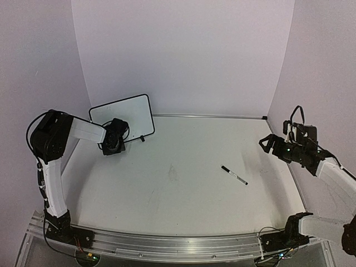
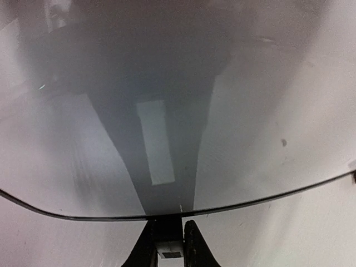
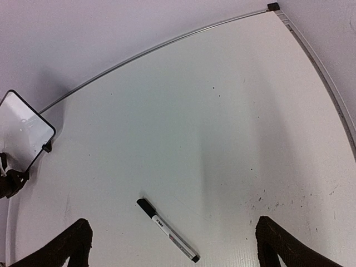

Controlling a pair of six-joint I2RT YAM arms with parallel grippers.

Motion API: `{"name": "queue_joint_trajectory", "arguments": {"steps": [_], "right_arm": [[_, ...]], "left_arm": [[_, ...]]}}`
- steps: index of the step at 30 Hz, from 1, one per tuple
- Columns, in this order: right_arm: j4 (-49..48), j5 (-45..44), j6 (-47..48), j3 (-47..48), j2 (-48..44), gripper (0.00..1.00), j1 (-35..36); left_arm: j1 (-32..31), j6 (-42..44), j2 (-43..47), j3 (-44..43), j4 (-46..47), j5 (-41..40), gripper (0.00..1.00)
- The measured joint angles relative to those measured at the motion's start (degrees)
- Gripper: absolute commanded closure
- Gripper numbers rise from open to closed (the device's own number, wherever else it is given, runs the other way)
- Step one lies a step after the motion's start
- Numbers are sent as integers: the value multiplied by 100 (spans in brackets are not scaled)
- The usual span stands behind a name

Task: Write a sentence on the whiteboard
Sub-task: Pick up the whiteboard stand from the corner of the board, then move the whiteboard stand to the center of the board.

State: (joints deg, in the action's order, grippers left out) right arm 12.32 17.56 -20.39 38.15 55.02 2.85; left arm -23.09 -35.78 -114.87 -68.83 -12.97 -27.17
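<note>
whiteboard (image 1: 125, 114) | white face, thin black frame, rounded corners | propped tilted

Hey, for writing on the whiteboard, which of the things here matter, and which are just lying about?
For the job: small white black-framed whiteboard; black-and-white marker pen; left claw at the board's lower edge; right claw, open.
Just there: white table; lilac backdrop walls; metal rail along the near edge.
</note>
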Motion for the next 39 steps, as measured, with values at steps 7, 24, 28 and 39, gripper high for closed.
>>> {"name": "queue_joint_trajectory", "arguments": {"steps": [7,24,28,39], "right_arm": [[4,1,63,0,-2,2,0],[28,113,151,0,-2,2,0],[31,136,165,0,-2,2,0],[35,173,163,0,0,2,0]], "left_arm": [[-72,-184,28,333,395,-163,100],[-1663,-1865,831,1046,-567,-733,100],[-2101,-2343,833,1046,-805,-746,100],[-2971,-3776,831,1070,-1276,-757,97]]}}
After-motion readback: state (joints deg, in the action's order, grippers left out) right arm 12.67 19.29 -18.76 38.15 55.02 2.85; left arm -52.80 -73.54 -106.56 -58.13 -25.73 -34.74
